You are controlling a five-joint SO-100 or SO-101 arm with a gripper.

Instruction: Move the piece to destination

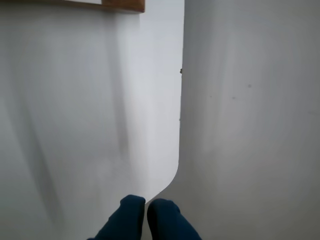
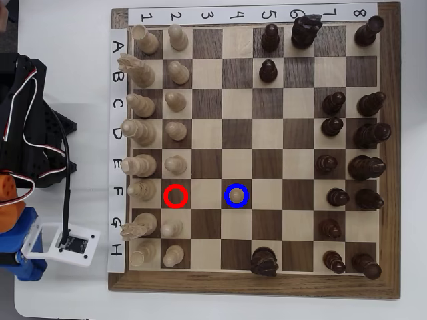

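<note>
With the piece (image 2: 236,194) already sitting inside the blue-ringed destination (image 2: 236,205), my claw (image 1: 146,205) is pinched closed and empty over bare table off the board, so I judge the only risk is swinging back and toppling it.

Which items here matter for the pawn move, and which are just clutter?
Job:
- pale pawn, already inside the blue ring in the overhead view
- gripper, shut, off the board

Not involved:
- red ring, its square empty
- other pale pieces
- dark pieces
- chessboard
</note>
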